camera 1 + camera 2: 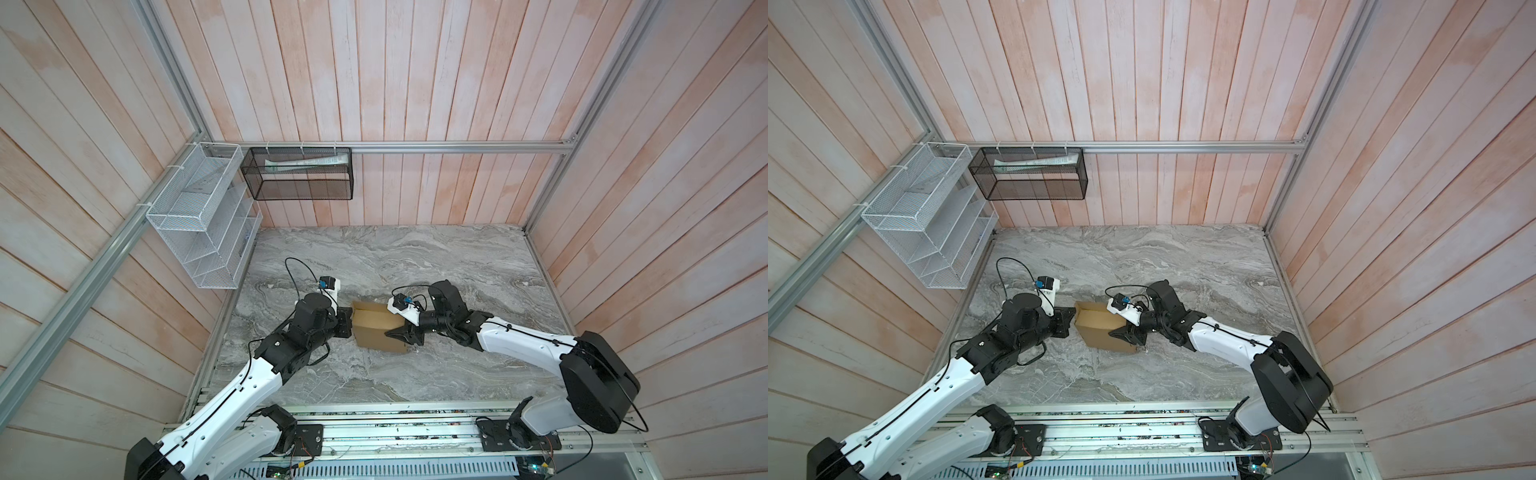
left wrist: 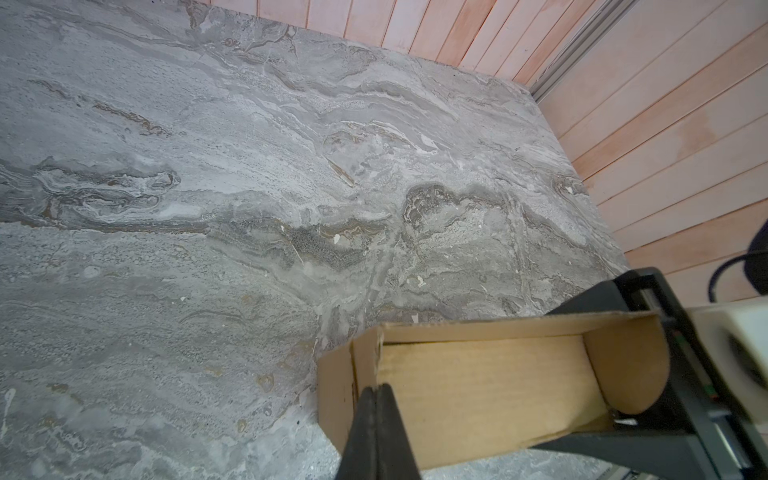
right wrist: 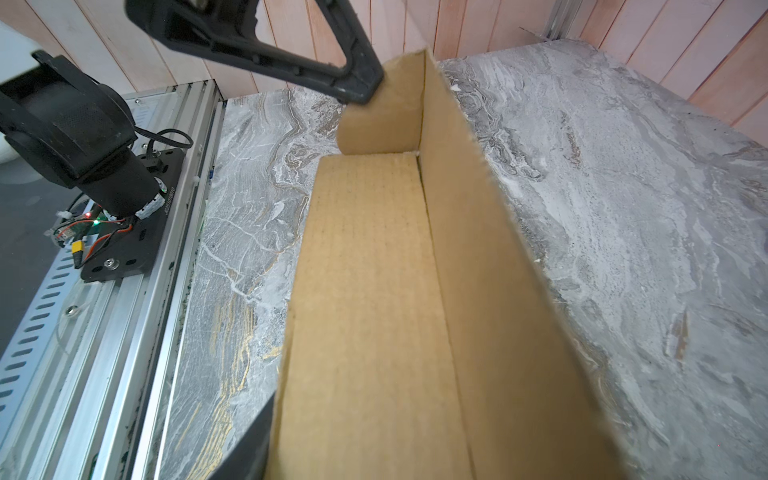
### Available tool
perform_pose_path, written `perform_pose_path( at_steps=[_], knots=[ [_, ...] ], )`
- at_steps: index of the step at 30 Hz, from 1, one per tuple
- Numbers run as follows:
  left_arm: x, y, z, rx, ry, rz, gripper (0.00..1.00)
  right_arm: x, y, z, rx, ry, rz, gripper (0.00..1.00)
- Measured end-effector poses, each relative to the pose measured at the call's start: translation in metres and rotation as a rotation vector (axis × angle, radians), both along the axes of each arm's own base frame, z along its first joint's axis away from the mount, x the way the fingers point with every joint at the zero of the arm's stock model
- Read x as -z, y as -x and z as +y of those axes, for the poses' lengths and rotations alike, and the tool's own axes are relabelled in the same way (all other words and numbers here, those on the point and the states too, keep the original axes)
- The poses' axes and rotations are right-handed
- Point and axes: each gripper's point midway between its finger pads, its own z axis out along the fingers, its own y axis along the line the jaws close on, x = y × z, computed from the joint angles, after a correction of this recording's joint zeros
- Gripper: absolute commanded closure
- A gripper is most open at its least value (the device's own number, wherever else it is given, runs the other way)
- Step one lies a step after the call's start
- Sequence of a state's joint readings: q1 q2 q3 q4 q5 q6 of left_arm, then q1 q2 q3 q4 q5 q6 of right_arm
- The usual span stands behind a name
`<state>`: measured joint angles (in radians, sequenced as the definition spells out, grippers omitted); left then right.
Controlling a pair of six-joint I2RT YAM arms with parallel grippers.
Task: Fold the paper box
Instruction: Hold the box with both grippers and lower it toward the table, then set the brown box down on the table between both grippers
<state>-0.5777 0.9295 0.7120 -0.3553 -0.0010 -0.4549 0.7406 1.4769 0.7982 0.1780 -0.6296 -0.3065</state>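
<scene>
The box [image 1: 376, 328] is held up above the middle of the marbled worktop [image 1: 415, 257], between the two arms, and shows in both top views [image 1: 1100, 328]. It is part-folded: a flat base, one long wall standing upright [image 3: 478, 249], and a rounded flap raised at each end.

The left pincer [image 1: 352, 322] is pressed together. In the left wrist view its two fingers [image 2: 365, 432] lie flush side by side, with their tip at the box's left end wall. From the right wrist view that tip [image 3: 357, 89] touches the rounded flap [image 3: 374, 124] at the far end of the box [image 3: 374, 311].

The right pincer [image 1: 397, 332] is about half spread and clasps the box's right end across its width. The left wrist view shows one finger [image 2: 615, 291] behind the upright wall and the other [image 2: 631, 455] along the opposite edge, with the near rounded flap [image 2: 627, 370] between them. In the right wrist view only one finger [image 3: 249, 449] shows, against the base's low edge; the tall wall hides the other.

A white wire rack [image 1: 203, 216] and a black mesh basket [image 1: 301, 174] hang on the plank walls, well apart from the box.
</scene>
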Motion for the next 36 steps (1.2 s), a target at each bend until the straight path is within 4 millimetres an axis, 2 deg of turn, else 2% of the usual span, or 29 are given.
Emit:
perform_pose_path(
  at_steps=[5, 11, 17, 22, 26, 31, 36],
  knots=[
    [0.002, 0.001, -0.002, -0.008, -0.004, -0.021, 1.00, 0.002, -0.001, -0.001, 0.002, -0.004, -0.003, 0.77],
    [0.004, 0.002, -0.003, -0.020, -0.010, -0.043, 1.00, 0.003, -0.002, -0.003, 0.005, -0.009, -0.007, 0.70],
    [0.008, 0.004, -0.003, -0.021, -0.011, -0.040, 1.00, 0.003, -0.001, -0.005, 0.003, -0.009, -0.019, 0.56],
    [0.009, 0.005, -0.004, -0.019, -0.011, -0.038, 1.00, 0.003, 0.000, -0.007, 0.006, -0.006, -0.034, 0.40],
    [0.016, 0.006, -0.004, -0.020, -0.021, -0.020, 1.00, -0.006, 0.001, -0.007, -0.004, -0.027, -0.069, 0.32],
    [0.020, 0.007, -0.005, -0.019, -0.025, -0.011, 1.00, -0.017, 0.002, -0.008, -0.008, -0.047, -0.105, 0.28],
    [0.022, 0.007, -0.007, -0.018, -0.025, -0.004, 1.00, -0.018, 0.006, -0.012, -0.010, -0.047, -0.115, 0.26]
  ],
)
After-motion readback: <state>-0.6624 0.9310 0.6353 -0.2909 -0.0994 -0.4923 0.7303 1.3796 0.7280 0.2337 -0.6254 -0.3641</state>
